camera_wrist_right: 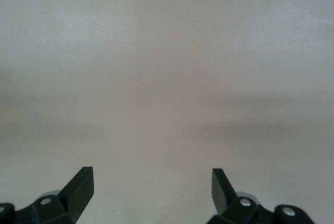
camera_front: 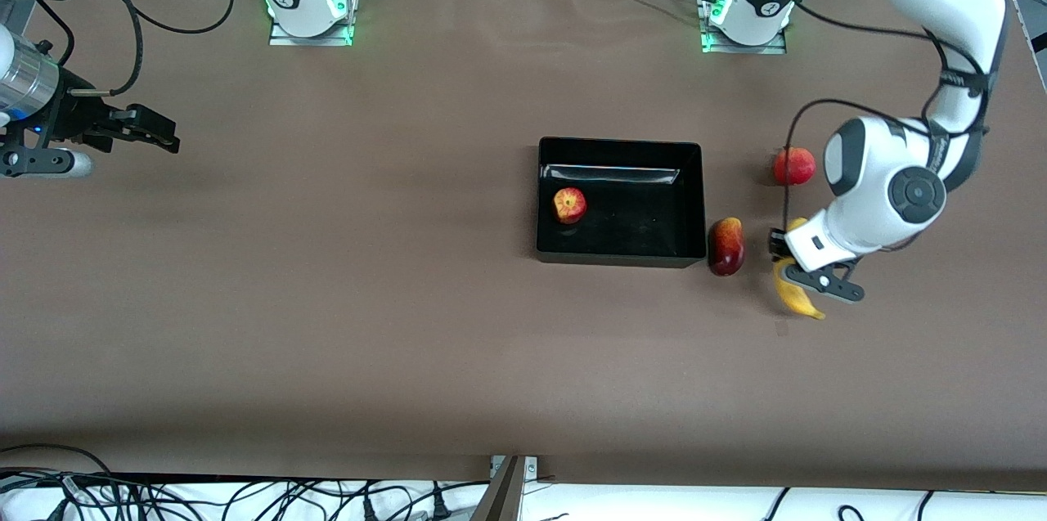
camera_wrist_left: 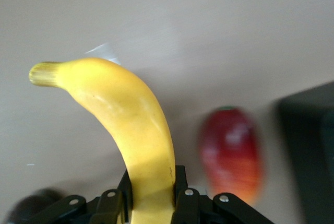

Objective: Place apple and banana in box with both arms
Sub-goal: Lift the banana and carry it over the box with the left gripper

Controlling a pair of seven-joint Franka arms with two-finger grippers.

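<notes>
Clamped on the banana (camera_wrist_left: 136,135) is the left gripper (camera_wrist_left: 152,195), at the left arm's end of the table (camera_front: 327,300), beside a dark red-and-yellow fruit (camera_front: 725,246) that is close to the box (camera_front: 622,255). The apple (camera_front: 570,204) is seen inside the box — toward the right arm's end. A plain red fruit (camera_front: 794,166) lies farther from the front camera. The right gripper (camera_wrist_right: 152,187) waits over bare table, fingers spread wide.
</notes>
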